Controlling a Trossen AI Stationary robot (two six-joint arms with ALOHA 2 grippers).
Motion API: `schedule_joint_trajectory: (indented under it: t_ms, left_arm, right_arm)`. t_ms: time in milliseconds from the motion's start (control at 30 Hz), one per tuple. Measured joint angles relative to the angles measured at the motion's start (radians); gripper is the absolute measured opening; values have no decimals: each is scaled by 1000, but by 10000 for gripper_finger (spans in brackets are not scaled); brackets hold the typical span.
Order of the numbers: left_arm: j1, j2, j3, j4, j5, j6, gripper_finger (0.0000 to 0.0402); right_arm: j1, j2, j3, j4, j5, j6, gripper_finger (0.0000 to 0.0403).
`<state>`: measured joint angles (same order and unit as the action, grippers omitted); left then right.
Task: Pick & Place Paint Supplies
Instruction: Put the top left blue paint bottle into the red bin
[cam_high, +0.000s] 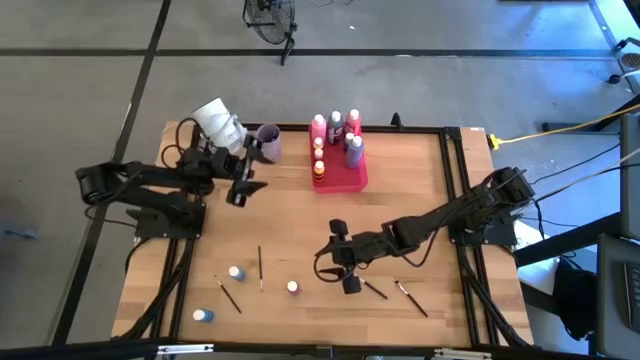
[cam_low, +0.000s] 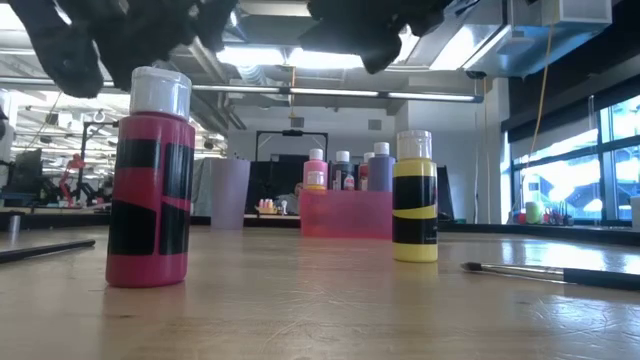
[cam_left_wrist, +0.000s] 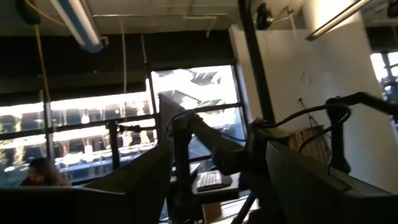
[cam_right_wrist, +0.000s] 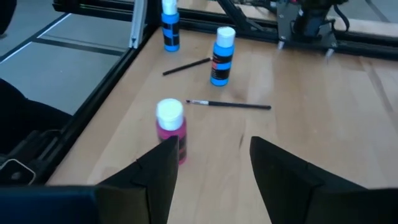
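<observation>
Upright, pink bottle (cam_right_wrist: 170, 129) faces open right gripper (cam_right_wrist: 211, 163).

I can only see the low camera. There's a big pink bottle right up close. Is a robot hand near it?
Observer: Yes. The right end effector is close to that pink bottle, with its fingers open and nothing held.
Operator: Are there any blue ones?
Observer: Two blue bottles stand beyond the pink one, with a paintbrush lying in between.
Operator: Where's the other arm?
Observer: The left end effector is far off, beside the lilac cup.
</observation>
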<state>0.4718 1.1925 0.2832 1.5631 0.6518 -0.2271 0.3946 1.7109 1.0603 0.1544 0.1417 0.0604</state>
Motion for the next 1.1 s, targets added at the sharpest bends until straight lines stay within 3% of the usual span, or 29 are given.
schedule_joint_trajectory:
  t_ms: [133, 233, 400, 600, 733, 900, 1000, 1100]
  left_arm:
    - [-41, -62, 7, -36, 8, -84, 248]
    - [-59, -127, 28, -185, 33, -98, 239]
    - [-121, -238, 108, -632, 33, 13, 224]
    - [-231, -321, 301, -1372, -10, 234, 214]
    - [-339, -326, 407, -1739, -120, 362, 214]
    - [-503, -326, 448, -1977, -353, 482, 213]
    - [-598, -326, 453, -2074, -488, 441, 213]
    - [-692, -326, 453, -2138, -560, 323, 213]
  right_arm:
    - [11, 0, 0, 13, 1, -20, 201]
    - [13, 0, 0, 13, 1, -23, 201]
    - [13, 0, 0, 9, 3, -24, 201]
    - [14, 0, 0, 0, 3, -24, 201]
    - [14, 0, 1, -16, 3, -24, 201]
    - [14, 0, 1, -21, 2, -24, 201]
    - [14, 0, 1, -24, 2, -24, 201]
    - [14, 0, 1, -23, 0, -24, 201]
